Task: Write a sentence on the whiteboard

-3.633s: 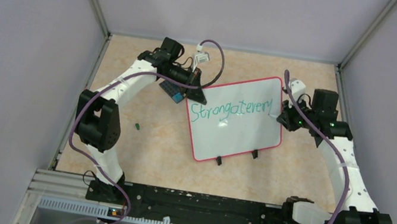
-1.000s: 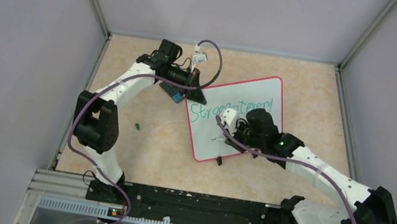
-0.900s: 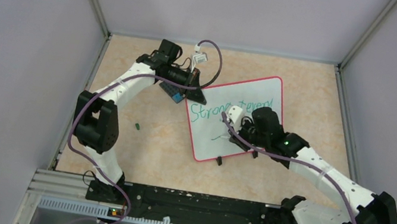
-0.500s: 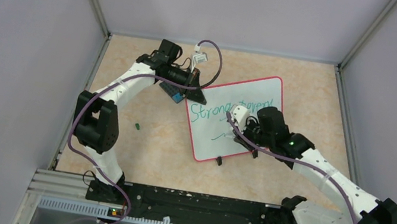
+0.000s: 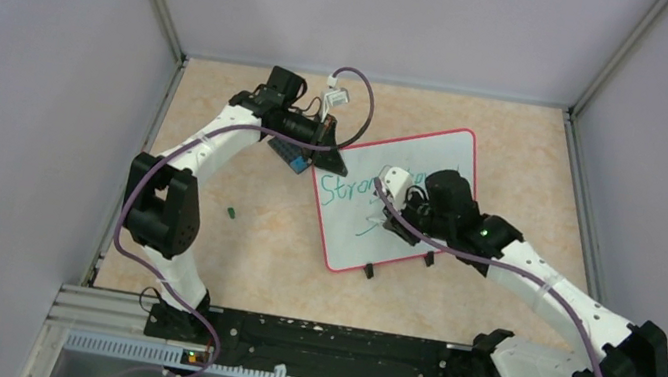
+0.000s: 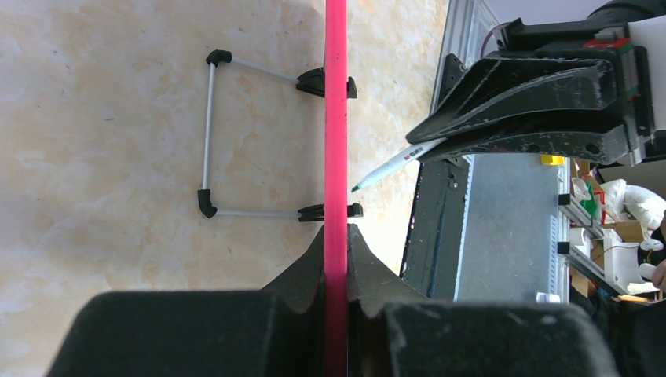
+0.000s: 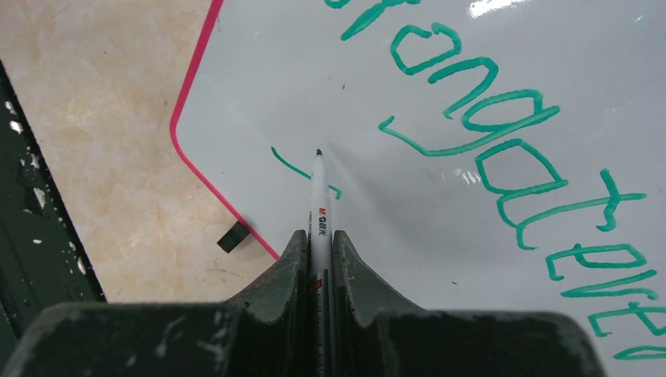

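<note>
Right of centre in the overhead view, a large rectangular whiteboard (image 5: pixel 349 242) with a thin red-pink rim and rounded corners stands on the beige marbled tabletop (image 5: pixel 240 245). It is turned so that its upper left corner points toward the left arm. Green handwritten writing (image 7: pixel 503 149) runs across its upper part, slanting up to the right.

At that corner the black left gripper (image 6: pixel 335 236) has its fingers clamped on the rim. Its wrist view shows the board edge-on as a pink line rising from between the two fingers, which press on it from either side. In the upper left of the same view, a silver wire stand (image 6: pixel 208 133) joins the board by two black clips.

Over the middle of the board, the black right gripper (image 7: pixel 318 236) has its fingers closed on a slim white marker (image 7: pixel 318 196) with a dark tip. The tip is just beside a short green stroke (image 7: pixel 287 165) under the line of writing. Whether it touches the surface cannot be told.

Just beside the left gripper in the overhead view, toward the left, lies a small dark-grey plate (image 5: pixel 290 153) with blue blocks. A small dark green piece (image 5: pixel 231 212) lies alone on the tabletop at centre left, well apart from the board.
</note>
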`<state>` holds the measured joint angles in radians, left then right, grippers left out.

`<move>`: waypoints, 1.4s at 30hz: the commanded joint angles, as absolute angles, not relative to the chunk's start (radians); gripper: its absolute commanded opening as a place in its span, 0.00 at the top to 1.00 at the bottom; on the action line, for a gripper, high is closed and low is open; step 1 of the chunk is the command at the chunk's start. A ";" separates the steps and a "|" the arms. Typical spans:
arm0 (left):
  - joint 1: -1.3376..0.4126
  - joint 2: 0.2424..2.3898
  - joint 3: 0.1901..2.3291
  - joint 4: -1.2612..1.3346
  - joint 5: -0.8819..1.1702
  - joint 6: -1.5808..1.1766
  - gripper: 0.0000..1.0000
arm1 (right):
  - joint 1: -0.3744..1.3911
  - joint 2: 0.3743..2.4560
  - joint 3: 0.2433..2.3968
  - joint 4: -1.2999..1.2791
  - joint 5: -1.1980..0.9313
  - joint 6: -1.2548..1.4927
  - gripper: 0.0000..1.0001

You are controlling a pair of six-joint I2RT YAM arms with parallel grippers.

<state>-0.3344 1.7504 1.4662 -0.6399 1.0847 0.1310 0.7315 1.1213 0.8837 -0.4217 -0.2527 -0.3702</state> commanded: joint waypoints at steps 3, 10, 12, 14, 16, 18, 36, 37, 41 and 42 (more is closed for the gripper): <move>-0.354 1.764 1.457 -0.673 1.030 0.189 1.00 | 0.739 1.158 0.924 -0.359 -0.184 -0.355 1.00; -0.353 1.772 1.465 -0.676 1.034 0.192 1.00 | 0.739 1.138 0.861 -0.385 -0.205 -0.363 1.00; -0.354 1.773 1.465 -0.678 1.034 0.192 1.00 | 0.739 1.129 0.842 -0.389 -0.209 -0.364 1.00; -0.354 1.773 1.465 -0.678 1.037 0.193 1.00 | 0.739 1.125 0.829 -0.400 -0.216 -0.366 1.00; -0.353 1.773 1.465 -0.678 1.035 0.193 1.00 | 0.739 1.123 0.818 -0.406 -0.220 -0.369 1.00; -0.354 1.771 1.466 -0.678 1.035 0.194 1.00 | 0.739 1.122 0.810 -0.416 -0.222 -0.376 1.00; -0.354 1.775 1.468 -0.681 1.036 0.198 1.00 | 0.693 1.069 0.824 -0.466 -0.171 -0.412 1.00; -0.354 1.776 1.468 -0.681 1.037 0.196 1.00 | 0.691 1.067 0.829 -0.468 -0.171 -0.413 1.00; -0.354 1.778 1.473 -0.681 1.039 0.196 1.00 | 0.690 1.046 0.847 -0.479 -0.217 -0.408 1.00; -0.354 1.778 1.473 -0.682 1.041 0.196 1.00 | 0.691 1.040 0.853 -0.482 -0.227 -0.406 1.00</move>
<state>-0.3340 1.7504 1.4696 -0.6479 1.0847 0.1375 0.6971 1.0801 0.8051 -0.4835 -0.2008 -0.3992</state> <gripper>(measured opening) 0.096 0.090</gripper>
